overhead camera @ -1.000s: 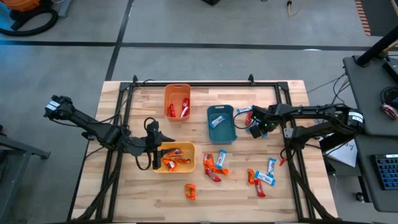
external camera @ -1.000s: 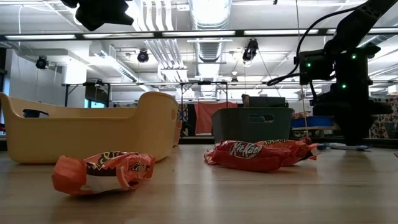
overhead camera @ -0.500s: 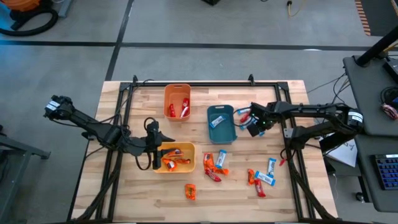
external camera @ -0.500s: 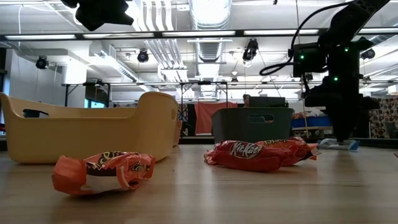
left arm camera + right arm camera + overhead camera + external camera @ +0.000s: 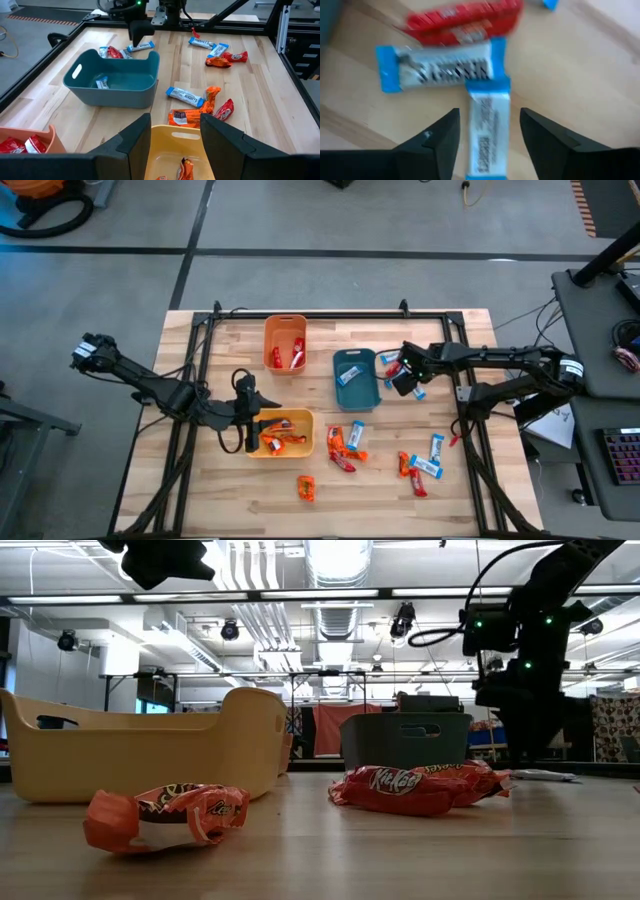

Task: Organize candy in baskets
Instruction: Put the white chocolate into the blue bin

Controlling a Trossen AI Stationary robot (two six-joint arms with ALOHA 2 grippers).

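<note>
My right gripper stands open just right of the teal basket, pointing steeply down. A blue-and-white candy bar lies on the wood under it, between the two fingers with a gap on each side. A second blue-and-white bar and a red bar lie just beyond. My left gripper hangs open above the yellow basket, which holds orange candy. Red candy lies in the orange basket, and one blue-and-white bar lies in the teal one.
Loose candy lies on the wood: a cluster right of the yellow basket, another toward the near right, and one orange piece near the front edge. A black frame runs around the table.
My right gripper has gone up and toward the table's left, closer to the teal basket, rolling a little. In the low view its fingertips stood down on a blue-and-white bar. They are now lifted off it, and the bar stays on the table.
</note>
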